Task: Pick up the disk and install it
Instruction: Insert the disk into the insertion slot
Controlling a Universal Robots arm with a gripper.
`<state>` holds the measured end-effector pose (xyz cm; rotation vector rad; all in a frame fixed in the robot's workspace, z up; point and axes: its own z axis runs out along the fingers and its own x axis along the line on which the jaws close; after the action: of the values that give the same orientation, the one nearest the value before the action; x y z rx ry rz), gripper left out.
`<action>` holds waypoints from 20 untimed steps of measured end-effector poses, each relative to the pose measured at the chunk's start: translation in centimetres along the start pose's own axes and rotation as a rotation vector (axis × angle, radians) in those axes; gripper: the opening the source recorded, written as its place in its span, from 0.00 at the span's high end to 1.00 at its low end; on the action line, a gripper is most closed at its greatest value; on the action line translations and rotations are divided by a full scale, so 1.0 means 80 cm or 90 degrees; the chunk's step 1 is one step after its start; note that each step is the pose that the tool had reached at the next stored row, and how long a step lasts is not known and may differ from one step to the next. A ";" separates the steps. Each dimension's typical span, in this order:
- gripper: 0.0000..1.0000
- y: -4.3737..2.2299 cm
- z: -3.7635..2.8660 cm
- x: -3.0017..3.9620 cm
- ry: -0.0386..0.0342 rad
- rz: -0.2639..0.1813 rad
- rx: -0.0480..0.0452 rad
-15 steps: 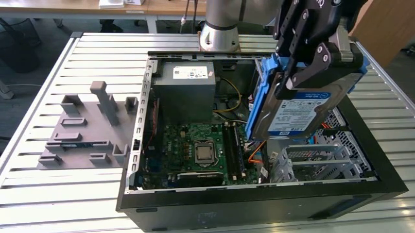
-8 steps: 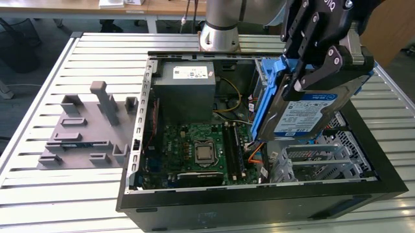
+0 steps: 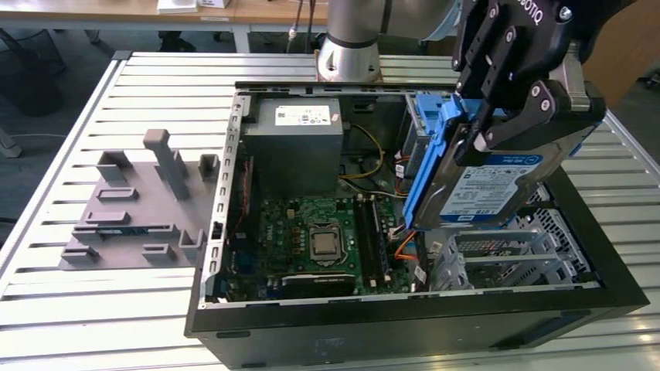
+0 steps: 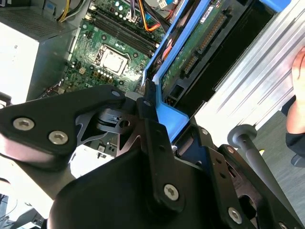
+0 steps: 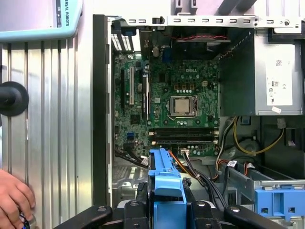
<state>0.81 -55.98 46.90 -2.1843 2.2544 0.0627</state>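
- Arm [image 3: 348, 48]: smooth silver-grey tube with a darker band, behind the computer case [image 3: 413, 321].
- Gripper [image 3: 505, 127]: matte black, angular linked plates, white lettering, above the case.
- Screws [image 4: 58, 138]: round silver heads at the black links' pivots in the second wrist view.

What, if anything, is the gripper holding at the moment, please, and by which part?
The gripper holds the disk, jaws shut on its upper end at the blue carrier bracket, over the open case.

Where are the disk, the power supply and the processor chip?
disk [image 3: 495, 189], exterior view, on its white-and-blue label.
power supply [image 3: 297, 158], exterior view, on its grey face.
processor chip [image 5: 183, 106], first wrist view, on its metal lid.
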 end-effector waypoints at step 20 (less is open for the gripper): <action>0.64 -0.0062 0.0024 0.0004 0.0001 0.000 0.0000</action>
<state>1.30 -56.02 46.69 -2.1842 2.2546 0.0626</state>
